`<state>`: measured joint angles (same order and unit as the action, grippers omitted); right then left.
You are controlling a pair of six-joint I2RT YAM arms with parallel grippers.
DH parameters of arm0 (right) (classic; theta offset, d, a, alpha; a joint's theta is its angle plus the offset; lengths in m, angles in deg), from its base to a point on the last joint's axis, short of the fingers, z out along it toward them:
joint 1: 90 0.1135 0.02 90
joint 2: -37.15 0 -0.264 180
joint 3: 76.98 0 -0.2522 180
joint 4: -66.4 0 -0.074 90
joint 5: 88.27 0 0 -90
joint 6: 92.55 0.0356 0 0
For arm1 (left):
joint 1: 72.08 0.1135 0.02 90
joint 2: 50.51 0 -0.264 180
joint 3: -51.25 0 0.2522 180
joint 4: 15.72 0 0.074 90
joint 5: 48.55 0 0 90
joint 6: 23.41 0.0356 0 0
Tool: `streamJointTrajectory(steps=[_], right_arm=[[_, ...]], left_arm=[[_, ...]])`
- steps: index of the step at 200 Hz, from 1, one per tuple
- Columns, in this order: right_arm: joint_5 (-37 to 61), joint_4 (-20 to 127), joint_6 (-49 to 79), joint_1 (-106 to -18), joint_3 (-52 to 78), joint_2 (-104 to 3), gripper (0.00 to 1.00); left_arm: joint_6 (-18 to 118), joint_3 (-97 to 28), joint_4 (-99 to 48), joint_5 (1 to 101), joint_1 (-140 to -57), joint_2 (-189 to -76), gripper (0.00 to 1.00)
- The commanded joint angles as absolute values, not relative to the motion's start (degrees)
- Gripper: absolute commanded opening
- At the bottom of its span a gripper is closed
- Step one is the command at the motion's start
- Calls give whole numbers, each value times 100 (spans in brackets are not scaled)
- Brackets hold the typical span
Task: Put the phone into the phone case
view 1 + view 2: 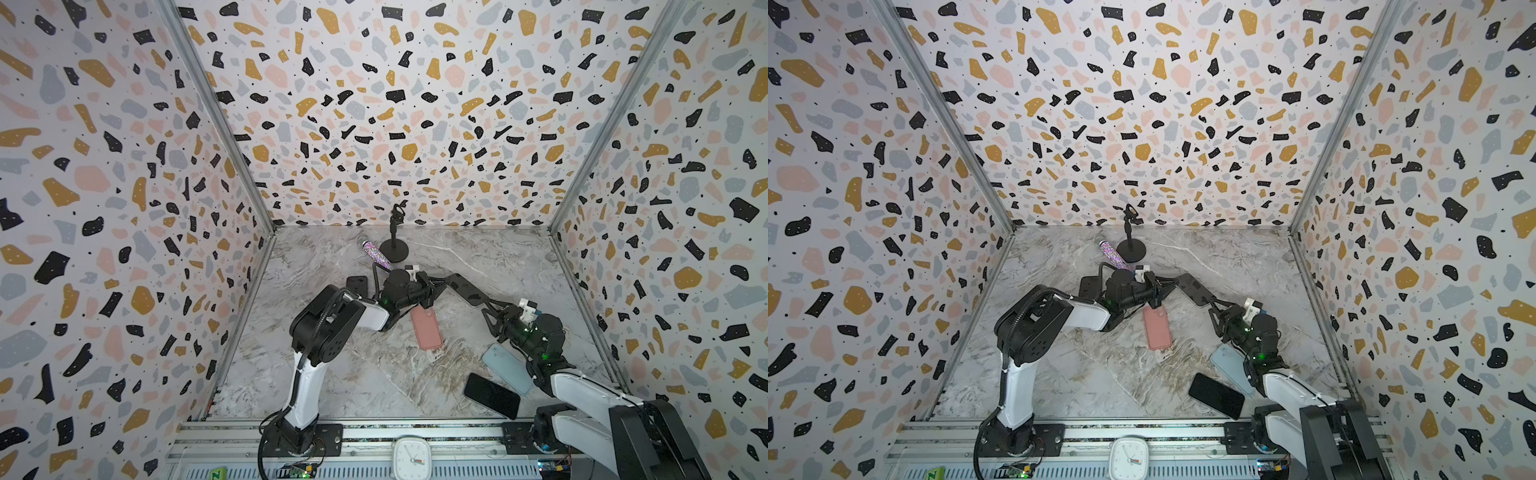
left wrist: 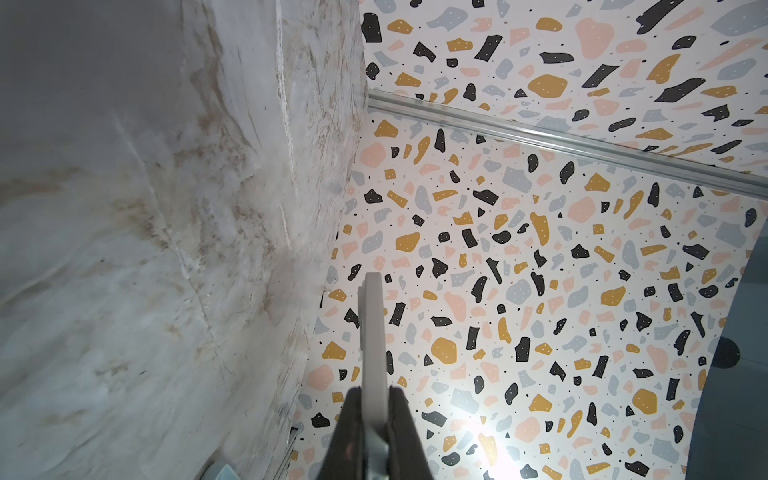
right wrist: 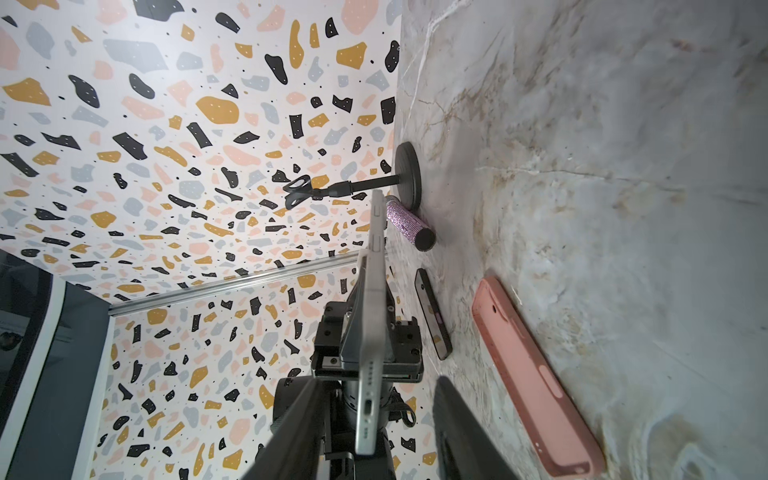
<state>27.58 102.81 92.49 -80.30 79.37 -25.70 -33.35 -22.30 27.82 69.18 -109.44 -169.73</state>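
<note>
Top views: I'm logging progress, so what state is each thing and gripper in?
held phone: in the air, uncased.
left gripper: shut on held phone.
right gripper: open around the held phone's free end.
pink case: empty, flat on table.
blue case: flat, partly under right arm.
black phone: flat, screen dark.
glitter tube: on its side.
stand: upright.

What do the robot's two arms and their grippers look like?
Both arms match: the left arm and right arm have glossy white link shells between bulky black joint housings, each with small green lights. A ribbed black cable loops over the left arm's elbow. The left gripper and right gripper have slim, matte black, tapering fingers.
</note>
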Motion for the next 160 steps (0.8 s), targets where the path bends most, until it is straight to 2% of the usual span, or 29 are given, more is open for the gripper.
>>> streamJointTrajectory(steps=[1, 160], right_arm=[[2746, 10864, 9403, -8046, 7821, -2734, 43], [3228, 12284, 9802, -8015, 7841, -3815, 13]], left_arm=[[-3422, -2204, 3450, 6897, -10986, -16750, 0], [-3405, -2163, 3388, 6892, -11031, -16679, 0]])
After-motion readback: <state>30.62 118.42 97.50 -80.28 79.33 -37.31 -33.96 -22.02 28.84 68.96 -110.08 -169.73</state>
